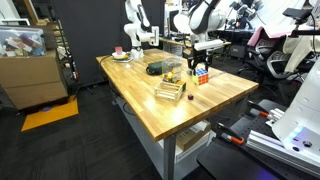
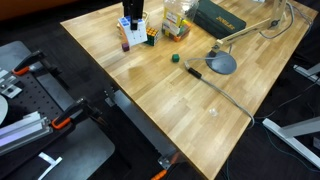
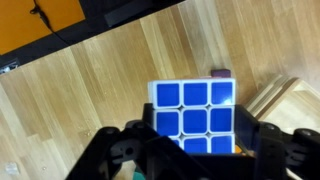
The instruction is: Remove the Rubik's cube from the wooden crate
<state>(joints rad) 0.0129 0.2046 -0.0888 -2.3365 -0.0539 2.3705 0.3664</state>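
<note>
Grips the Rubik's cube (image 3: 195,105) in the pincer (image 3: 197,125), with one dark finger (image 3: 146,130) against each flank and the jaws apart only by the cube's own width. Shows an all-blue nine-square face to the wrist camera. Outside the wooden crate (image 3: 285,95), whose pale corner lies just beside the pincer, off to the right in the wrist view and not touching the cube. Below the pincer, bare butcher-block tabletop (image 3: 90,90). The cube hangs well clear of the wood.

In an exterior view, pincer (image 1: 198,62) pointing straight down, cube (image 1: 201,75) at its tips and well above the table (image 1: 225,100). Crate (image 1: 170,90) near the pincer, on the camera's side of it. Clear container (image 1: 172,70) just beyond the crate, also near the pincer. Plate (image 1: 122,55) well apart from it, at the far corner.

In an exterior view from the opposite side, pincer (image 2: 130,30) upright near the table's far edge, cube (image 2: 125,42) at its tips with blue and white faces showing. Grey round lamp base (image 2: 222,63) well apart from the pincer; small green object (image 2: 173,58) between the two.
</note>
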